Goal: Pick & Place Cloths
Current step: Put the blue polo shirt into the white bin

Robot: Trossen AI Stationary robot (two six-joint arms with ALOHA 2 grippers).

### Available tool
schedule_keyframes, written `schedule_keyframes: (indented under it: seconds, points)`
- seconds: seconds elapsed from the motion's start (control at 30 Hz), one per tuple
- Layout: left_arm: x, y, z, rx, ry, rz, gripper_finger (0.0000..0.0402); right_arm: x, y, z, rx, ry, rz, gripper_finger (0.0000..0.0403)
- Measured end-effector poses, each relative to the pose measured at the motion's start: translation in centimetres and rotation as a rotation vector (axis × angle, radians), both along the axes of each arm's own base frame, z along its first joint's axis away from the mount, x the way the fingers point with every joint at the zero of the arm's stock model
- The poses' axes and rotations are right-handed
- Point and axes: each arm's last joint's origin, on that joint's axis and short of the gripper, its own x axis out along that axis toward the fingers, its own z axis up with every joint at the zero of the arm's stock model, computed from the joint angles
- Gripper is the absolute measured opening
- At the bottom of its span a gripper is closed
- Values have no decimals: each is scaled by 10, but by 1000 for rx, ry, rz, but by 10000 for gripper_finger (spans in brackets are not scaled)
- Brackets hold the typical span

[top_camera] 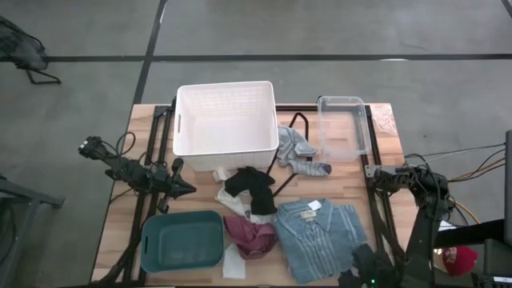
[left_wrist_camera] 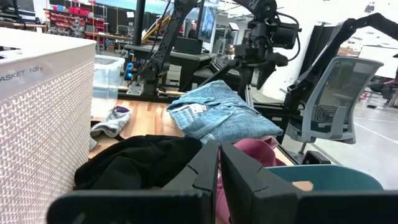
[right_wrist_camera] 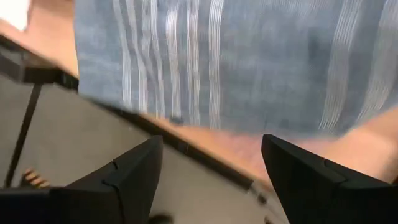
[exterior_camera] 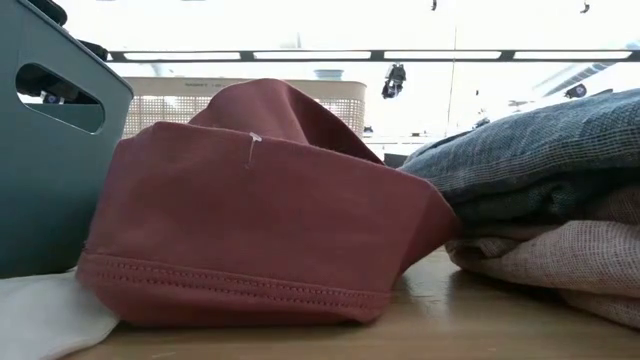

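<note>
The blue-grey collared shirt [top_camera: 320, 236] lies folded at the table's near right, on a pink checked shirt [exterior_camera: 560, 260]. The maroon piece [top_camera: 250, 234] lies bunched to its left, beside the teal bin [top_camera: 182, 240]. The black piece [top_camera: 252, 188] lies mid-table. Small grey pieces [top_camera: 300, 152] lie beside the clear bin [top_camera: 344, 124]. A cream strip [top_camera: 232, 260] lies at the near edge. My left gripper [top_camera: 188, 188] is shut and empty, left of the black piece [left_wrist_camera: 143, 163]. My right gripper [right_wrist_camera: 211, 155] is open and empty over the table's near edge, by the blue-grey shirt's hem [right_wrist_camera: 236, 56].
A white basket [top_camera: 226, 118] stands at the far middle, with the clear bin to its right. A black wire hanger [top_camera: 288, 160] lies between them, partly under the cloths. A grey office chair [left_wrist_camera: 329, 99] stands beyond the table.
</note>
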Motion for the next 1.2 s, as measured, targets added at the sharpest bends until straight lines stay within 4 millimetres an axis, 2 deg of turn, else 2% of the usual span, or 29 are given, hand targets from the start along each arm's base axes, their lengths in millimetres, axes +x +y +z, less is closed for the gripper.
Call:
schedule_keyframes:
  seconds: [0.17,0.23,0.33,0.43,0.63,0.83,1.03,1.1,1.2]
  points:
    - [0,0,0,0,0,0,23,12,10,-6,122,-120,-21,279]
    - [0,0,0,0,0,0,23,14,9,-12,108,-112,5,279]
    - [0,0,0,0,0,0,23,13,6,-19,22,-91,162,274]
    - [0,0,0,0,0,0,23,15,5,-20,-81,-79,390,269]
    - [0,0,0,0,0,0,23,31,-8,-29,-299,-13,802,267]
    - [0,0,0,0,0,0,23,43,-17,-39,-308,103,1097,274]
    - [0,0,0,0,0,0,23,45,-7,-38,-305,19,1305,284]
    - [0,0,0,0,0,0,23,44,-6,-41,-321,2,1335,286]
    - [0,0,0,0,0,0,23,40,-14,-50,-365,71,1318,283]
